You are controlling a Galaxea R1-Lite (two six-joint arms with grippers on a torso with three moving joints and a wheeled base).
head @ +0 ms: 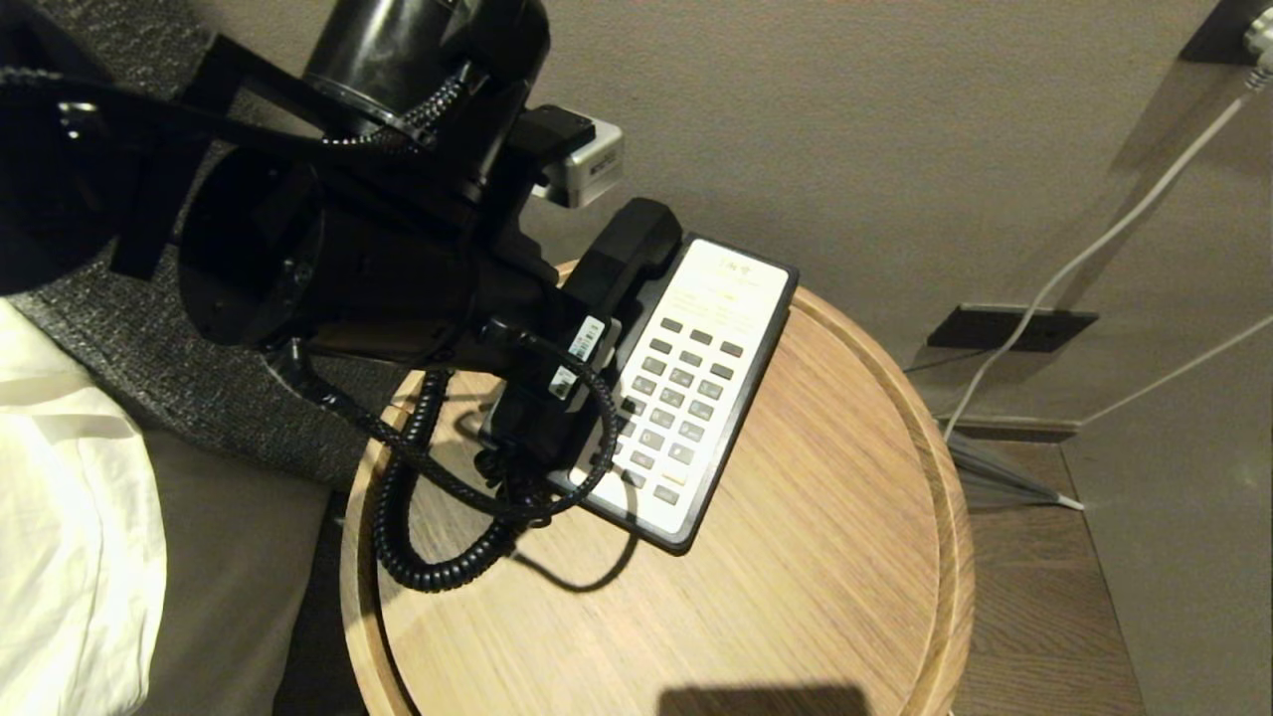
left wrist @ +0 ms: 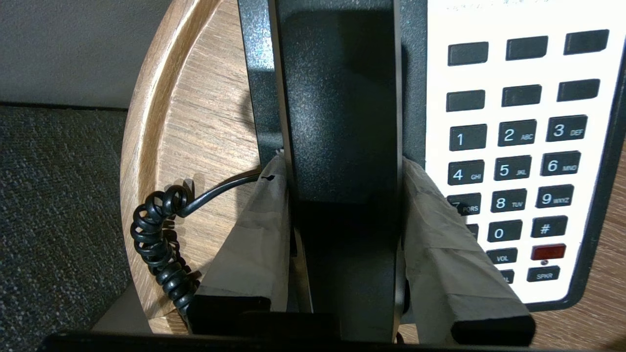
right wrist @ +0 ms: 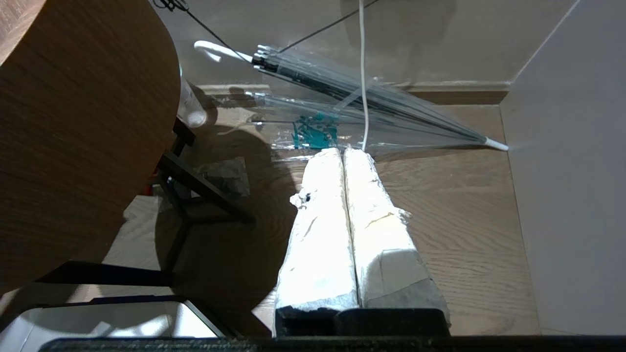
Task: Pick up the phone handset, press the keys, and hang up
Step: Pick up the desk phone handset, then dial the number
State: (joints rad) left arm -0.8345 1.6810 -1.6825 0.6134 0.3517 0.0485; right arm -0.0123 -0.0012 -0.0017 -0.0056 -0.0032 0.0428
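Left hand (left wrist: pixel 342 195): down over the phone, its two tape-wrapped fingers (left wrist: pixel 254 234) set one on each side of the phone handset (left wrist: pixel 342 107), pads against its flanks; closed on the handset.

Phone handset: black, textured, lying in its cradle along the left side of the phone base (head: pixel 696 388), not lifted.

Coiled cord (left wrist: pixel 159 234): black, runs from the handset end and loops on the table (head: pixel 796 557) beside the base.

Phone base: black rim, white face, dark keys. Legible: 1, 2 ABC, 3 DEF, 4 GHI, 5 JKL, 6 MNO, PQRS, 8 TUV, 9 WXYZ, 0, #, VOL, SPKR. One red key (left wrist: pixel 547 252) above SPKR. Print at the head of the face too faint to read.

Table: round, light wood, raised rim.

Right hand (right wrist: pixel 348 151): parked low beside the table, fingers pressed together, holding nothing, over a wooden floor (right wrist: pixel 464 220).

Clear umbrella (right wrist: pixel 371 102): on the floor, white handle.
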